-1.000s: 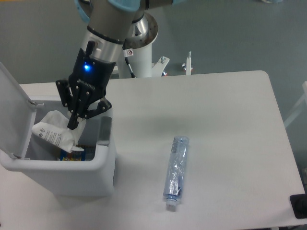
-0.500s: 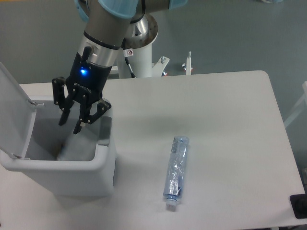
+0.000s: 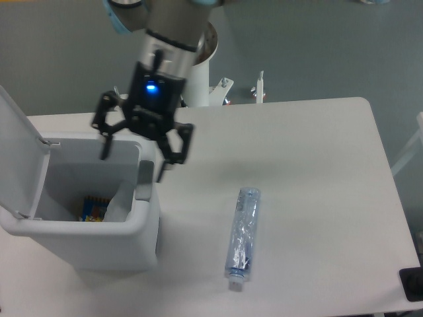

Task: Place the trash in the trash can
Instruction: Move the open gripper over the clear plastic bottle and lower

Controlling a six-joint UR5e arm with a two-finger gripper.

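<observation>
End effector [image 3: 135,153] spread wide, empty, near trash can [image 3: 142,224] rim with wrapper [image 3: 117,203] inside below it; bottle [image 3: 242,236] on tabletop [image 3: 317,172] to its right: likely light, crushable, slick, best gripped mid-body across width.

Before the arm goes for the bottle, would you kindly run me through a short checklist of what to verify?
1. Claw open and empty: ok, fingers spread wide, nothing between them.
2. Wrapper inside the trash can: ok, a pale sheet lies against the inner right wall.
3. Lid open: ok, it stands up at the can's left side.
4. Bottle reachable: ok, it lies flat on the table right of the can, nothing on or against it.
5. Bottle orientation: ok, long axis runs roughly front to back, white cap toward the camera.
6. Claw clear of the can rim: cannot tell, one view gives no height.
</observation>
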